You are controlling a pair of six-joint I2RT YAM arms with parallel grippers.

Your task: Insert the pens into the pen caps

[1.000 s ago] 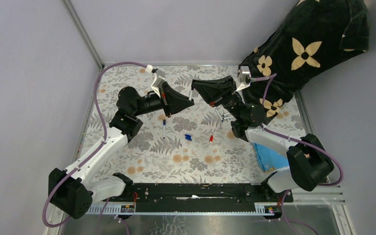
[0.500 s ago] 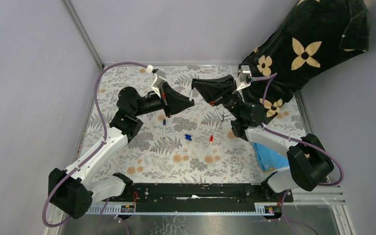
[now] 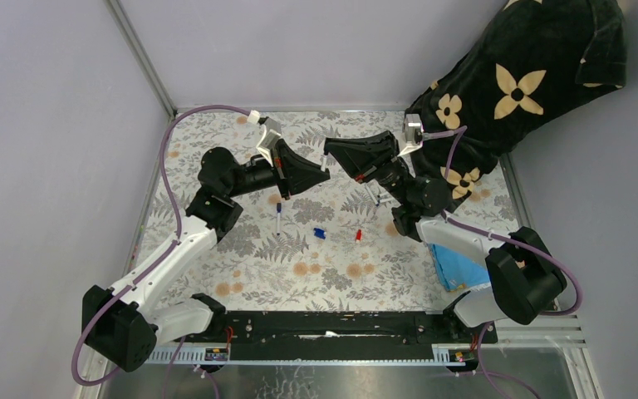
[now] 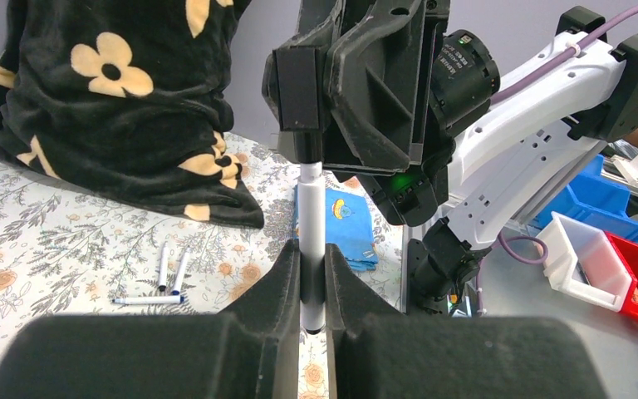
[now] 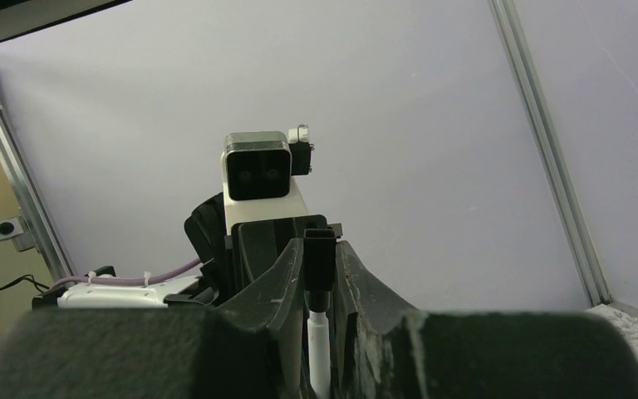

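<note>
left arm (image 3: 170, 253) and right arm (image 3: 465, 235) white-shelled, black-jointed; purple cables (image 3: 164, 162) along each.

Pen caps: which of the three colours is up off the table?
The black cap, pinched in the right tool at the end of a white pen. The blue cap and red cap lie loose on the floral table.

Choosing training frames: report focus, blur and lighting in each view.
Top external: sharp and evenly lit, no harsh shadows on the floral-patterned table cover. Left wrist: the left gripper is a blurred dark mass, yet the thin white-barrelled pen it clamps looks fairly sharp. Right wrist: the right gripper is blurred and dark against the pale wall; the short black pen cap it grips is clearer.
</note>
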